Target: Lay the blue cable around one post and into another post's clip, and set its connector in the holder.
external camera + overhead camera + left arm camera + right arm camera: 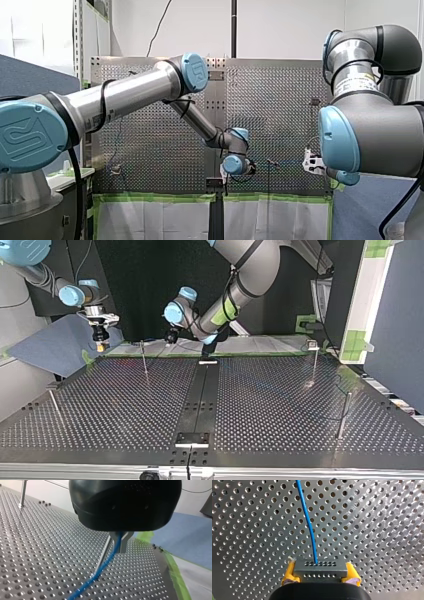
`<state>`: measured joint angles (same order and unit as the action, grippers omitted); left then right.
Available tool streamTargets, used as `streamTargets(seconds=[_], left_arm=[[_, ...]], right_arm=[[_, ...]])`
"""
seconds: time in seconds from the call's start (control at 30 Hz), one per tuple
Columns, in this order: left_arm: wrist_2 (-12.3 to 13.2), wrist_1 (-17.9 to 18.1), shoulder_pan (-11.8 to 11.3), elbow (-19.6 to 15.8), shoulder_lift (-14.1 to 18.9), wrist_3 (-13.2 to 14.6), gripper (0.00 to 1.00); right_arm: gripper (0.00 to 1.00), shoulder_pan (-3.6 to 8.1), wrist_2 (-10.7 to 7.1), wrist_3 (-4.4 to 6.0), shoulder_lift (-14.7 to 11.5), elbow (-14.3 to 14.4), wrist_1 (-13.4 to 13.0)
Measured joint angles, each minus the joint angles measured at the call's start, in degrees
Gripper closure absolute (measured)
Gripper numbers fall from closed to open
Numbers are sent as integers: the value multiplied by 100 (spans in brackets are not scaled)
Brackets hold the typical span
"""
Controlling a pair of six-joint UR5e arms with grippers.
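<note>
Here, in the left wrist view, my left gripper (pixel 120 542) has its metal fingers (pixel 125 541) drawn narrow onto the blue cable (pixel 83 588), which passes between them and runs away from the jaws low over the perforated table (pixel 37 555). A thin post (pixel 103 552) stands just beside the fingers, and I cannot tell whether the cable touches it. A second post (pixel 23 492) stands well apart from the jaws, and green tape (pixel 176 575) edges the table on their other side. In the right wrist view, my right gripper (pixel 319 575) clamps the grey connector (pixel 319 567) between its yellow pads (pixel 290 573), one pad at each end. The cable leaves the connector's face ahead of the jaws and runs on above the holes. In the top view the right gripper hangs over the table's far edge, pads down, well apart from the left gripper, which sits low. A slim post (pixel 144 360) stands between the two sets of jaws, nearer the left's, and a clip-topped post (pixel 313 362) stands well apart beyond the left jaws. The cable is too thin to trace here. In the front view a short post (pixel 272 162) stands between the grippers, and neither pair of jaws can be read
</note>
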<state>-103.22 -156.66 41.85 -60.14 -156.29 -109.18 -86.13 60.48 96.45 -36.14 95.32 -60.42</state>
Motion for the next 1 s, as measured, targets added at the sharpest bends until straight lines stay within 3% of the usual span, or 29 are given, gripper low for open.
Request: streamTargets(seconds=[0.73, 1.0], left_arm=[[52, -54, -80, 4, -28, -43, 98], [53, -58, -110, 4, -28, -42, 98]], right_arm=[[100, -17, 98, 76, 48, -86, 29], [100, -22, 109, 70, 201, -262, 179]])
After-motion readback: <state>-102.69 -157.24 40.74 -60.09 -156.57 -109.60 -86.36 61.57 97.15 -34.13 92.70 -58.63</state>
